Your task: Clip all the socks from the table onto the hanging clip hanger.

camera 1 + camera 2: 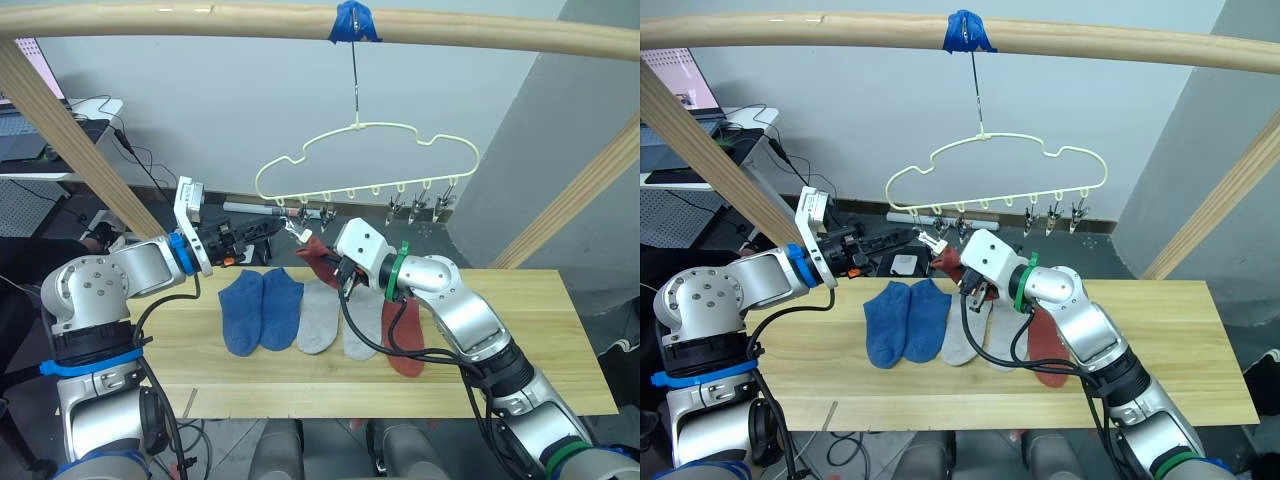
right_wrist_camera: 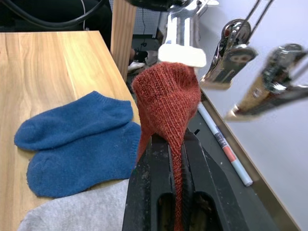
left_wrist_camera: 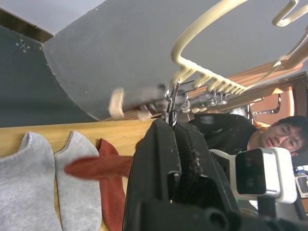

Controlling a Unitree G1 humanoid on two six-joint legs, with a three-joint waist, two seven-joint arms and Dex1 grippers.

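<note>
Under the clip hanger [image 1: 367,160], which hangs by its metal hook from a wooden bar [image 1: 320,22] wrapped in blue tape [image 1: 354,20], I have both arms raised at its row of metal clips. My right gripper [image 2: 175,144] is clamped on one rust red sock [image 2: 168,103], holding its upper end up against the clip nearest the hanger's left end [image 1: 297,228]; in the right wrist view the sock's edge touches that clip's pale tip. My left gripper [image 3: 171,126] reaches toward the same clip from the other side, its fingers [image 3: 156,144] close together around the clip's metal body.

Below the hanger, the desk [image 1: 520,340] carries the other five socks in one row. The two blue socks [image 1: 258,308] lie side by side toward the hanger's left end, touching each other. Just beside them lie the two light grey socks [image 1: 318,315], the second partly covered by my right arm. The second rust red sock [image 1: 404,340] lies beyond the grey pair, under the hanger's right half. The remaining clips [image 1: 420,208] hang bare.

A person [image 3: 279,139] shows in the left wrist view, behind the hanger and off the desk.
</note>
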